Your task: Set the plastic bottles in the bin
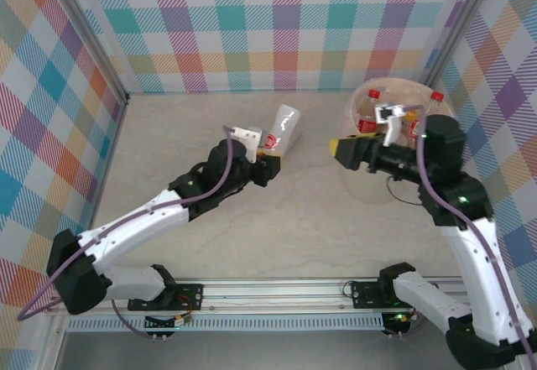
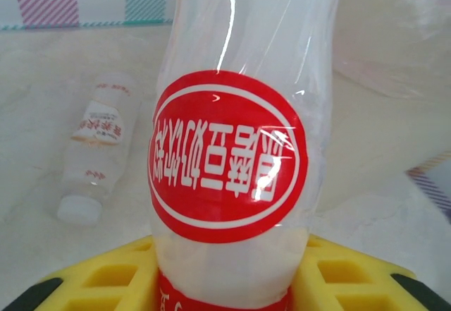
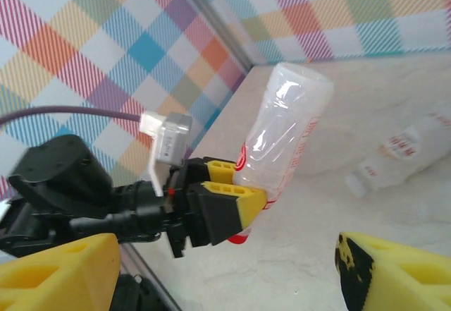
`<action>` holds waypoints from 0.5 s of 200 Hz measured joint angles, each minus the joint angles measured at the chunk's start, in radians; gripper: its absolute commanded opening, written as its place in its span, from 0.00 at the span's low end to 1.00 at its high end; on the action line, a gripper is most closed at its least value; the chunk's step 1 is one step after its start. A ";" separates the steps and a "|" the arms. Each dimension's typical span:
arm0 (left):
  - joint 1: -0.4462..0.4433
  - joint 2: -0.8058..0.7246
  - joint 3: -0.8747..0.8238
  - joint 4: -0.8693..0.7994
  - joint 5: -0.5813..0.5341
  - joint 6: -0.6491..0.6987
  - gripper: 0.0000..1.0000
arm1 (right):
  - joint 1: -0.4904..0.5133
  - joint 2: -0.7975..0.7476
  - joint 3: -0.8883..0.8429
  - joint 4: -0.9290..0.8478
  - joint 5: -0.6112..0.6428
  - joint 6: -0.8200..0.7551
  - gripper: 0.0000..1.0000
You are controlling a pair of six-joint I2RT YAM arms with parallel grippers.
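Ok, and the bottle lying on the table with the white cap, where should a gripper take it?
Probably at the labelled mid-body of the lying bottle, from straight above, jaws set across its width. It rests on its side, so both flanks are free; the capped neck is narrower and could slip.

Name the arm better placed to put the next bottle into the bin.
Right. The left pincer is shut on a clear red-labelled bottle held off the table, ready to hand to the right pincer. The right pincer sits open and empty beside the bin.
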 measured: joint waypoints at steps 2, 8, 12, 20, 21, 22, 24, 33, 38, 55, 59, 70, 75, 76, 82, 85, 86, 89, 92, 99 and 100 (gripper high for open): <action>0.000 -0.006 -0.005 0.001 0.006 -0.004 0.39 | 0.009 0.005 -0.010 0.011 0.006 0.002 0.81; -0.001 -0.018 -0.018 0.008 0.023 -0.021 0.40 | 0.032 0.020 -0.038 0.041 0.023 0.008 0.81; -0.002 -0.024 -0.027 0.014 0.035 -0.027 0.40 | 0.047 0.030 -0.057 0.061 0.035 0.016 0.81; -0.002 -0.036 -0.047 0.025 0.056 -0.044 0.40 | 0.065 0.056 -0.094 0.104 0.058 0.028 0.82; -0.002 -0.039 -0.051 0.027 0.060 -0.047 0.40 | 0.066 0.058 -0.097 0.108 0.060 0.029 0.82; -0.002 -0.040 -0.053 0.027 0.062 -0.048 0.40 | 0.069 0.063 -0.105 0.116 0.064 0.031 0.82; -0.003 -0.043 -0.059 0.031 0.066 -0.050 0.40 | 0.072 0.069 -0.117 0.129 0.069 0.037 0.83; -0.003 -0.055 -0.082 0.042 0.085 -0.062 0.40 | 0.080 0.084 -0.169 0.180 0.085 0.058 0.84; -0.003 -0.061 -0.094 0.045 0.095 -0.069 0.40 | 0.083 0.085 -0.203 0.211 0.096 0.075 0.85; -0.010 -0.073 -0.127 0.076 0.127 -0.080 0.40 | 0.083 0.083 -0.293 0.286 0.106 0.118 0.87; -0.013 -0.074 -0.132 0.086 0.135 -0.084 0.40 | 0.083 0.086 -0.299 0.292 0.107 0.127 0.88; -0.019 -0.073 -0.143 0.113 0.158 -0.089 0.41 | 0.083 0.093 -0.301 0.316 0.108 0.141 0.91; -0.023 -0.073 -0.147 0.126 0.167 -0.092 0.40 | 0.083 0.093 -0.301 0.331 0.111 0.147 0.91; -0.023 -0.073 -0.147 0.127 0.169 -0.092 0.41 | 0.083 0.093 -0.301 0.333 0.111 0.148 0.92; -0.026 -0.071 -0.148 0.139 0.181 -0.095 0.40 | 0.083 0.092 -0.301 0.350 0.112 0.155 0.92; -0.028 -0.070 -0.148 0.144 0.184 -0.095 0.40 | 0.083 0.092 -0.301 0.359 0.114 0.159 0.92; -0.028 -0.070 -0.148 0.145 0.185 -0.095 0.40 | 0.083 0.092 -0.301 0.363 0.114 0.161 0.92; -0.029 -0.069 -0.148 0.151 0.190 -0.097 0.40 | 0.083 0.092 -0.301 0.371 0.115 0.162 0.92; -0.029 -0.068 -0.148 0.156 0.192 -0.098 0.40 | 0.083 0.092 -0.301 0.378 0.115 0.165 0.92; -0.032 -0.068 -0.148 0.165 0.199 -0.099 0.40 | 0.083 0.094 -0.301 0.393 0.115 0.170 0.92; -0.032 -0.068 -0.148 0.166 0.199 -0.099 0.40 | 0.083 0.094 -0.301 0.394 0.115 0.171 0.92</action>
